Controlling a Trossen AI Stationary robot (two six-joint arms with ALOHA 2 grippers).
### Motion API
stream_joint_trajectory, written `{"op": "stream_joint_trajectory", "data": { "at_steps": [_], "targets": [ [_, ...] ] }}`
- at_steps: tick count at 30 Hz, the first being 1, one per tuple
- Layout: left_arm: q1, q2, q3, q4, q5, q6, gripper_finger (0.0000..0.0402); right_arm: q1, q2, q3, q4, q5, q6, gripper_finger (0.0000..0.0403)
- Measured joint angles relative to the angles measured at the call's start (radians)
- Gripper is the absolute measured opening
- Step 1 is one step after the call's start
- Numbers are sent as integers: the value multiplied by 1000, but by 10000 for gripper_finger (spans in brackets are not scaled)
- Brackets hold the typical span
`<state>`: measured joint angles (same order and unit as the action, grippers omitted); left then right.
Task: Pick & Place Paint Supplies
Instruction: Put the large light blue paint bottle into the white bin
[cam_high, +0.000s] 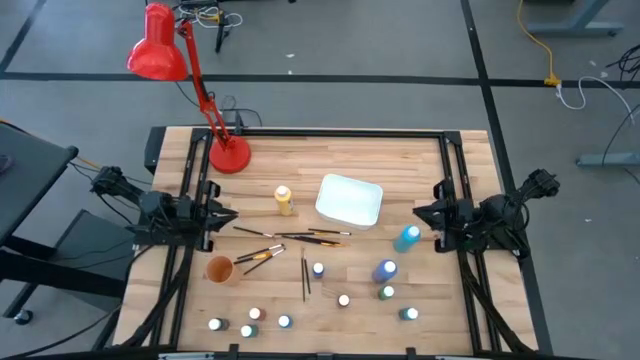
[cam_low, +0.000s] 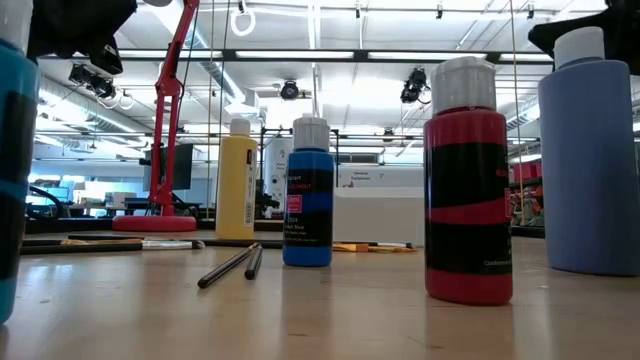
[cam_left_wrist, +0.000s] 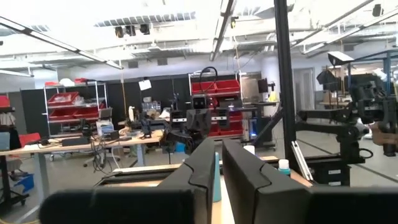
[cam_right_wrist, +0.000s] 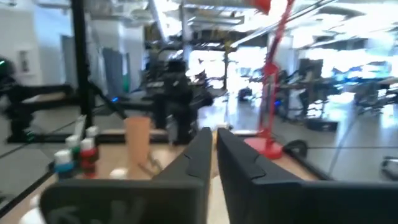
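Both grippers, left (cam_high: 228, 214) and right (cam_high: 422, 212), hover with jaws nearly pressed together, holding nothing. Small plastic paint bottles (cam_high: 318, 269) and thin dark-handled brushes (cam_high: 290, 236) lie scattered beside the white rectangular tray (cam_high: 350, 199); a careless reach could topple neighbouring bottles.

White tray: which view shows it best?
High view: the white tray shows whole from above, mid-table, right of the yellow bottle. Low view shows only its side wall behind the bottles. Neither wrist view clearly shows it.
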<state>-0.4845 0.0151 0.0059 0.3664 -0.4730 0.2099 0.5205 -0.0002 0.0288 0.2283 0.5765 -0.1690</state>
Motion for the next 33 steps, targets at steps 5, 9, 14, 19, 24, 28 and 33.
{"op": "stream_joint_trajectory", "data": {
  "at_steps": [5,9,14,19,24,28,33],
  "targets": [
    [0,0,0,-1,-99,3,91,0,0,0,-122,-130,144,110],
    [0,0,0,-1,-120,37,123,0,0,0,-200,-187,225,169],
    [0,0,0,-1,-122,59,144,0,16,-1,-201,-202,184,232],
    [0,0,0,13,-122,60,149,-1,71,-1,-201,-201,155,266],
    [0,0,0,64,-123,81,147,-29,134,-1,-200,-191,161,271],
    [0,0,0,107,-122,134,147,-55,172,-1,-199,-200,162,262],
    [0,0,0,131,-122,195,147,-74,188,-1,-199,-201,151,216]
  ]
}}
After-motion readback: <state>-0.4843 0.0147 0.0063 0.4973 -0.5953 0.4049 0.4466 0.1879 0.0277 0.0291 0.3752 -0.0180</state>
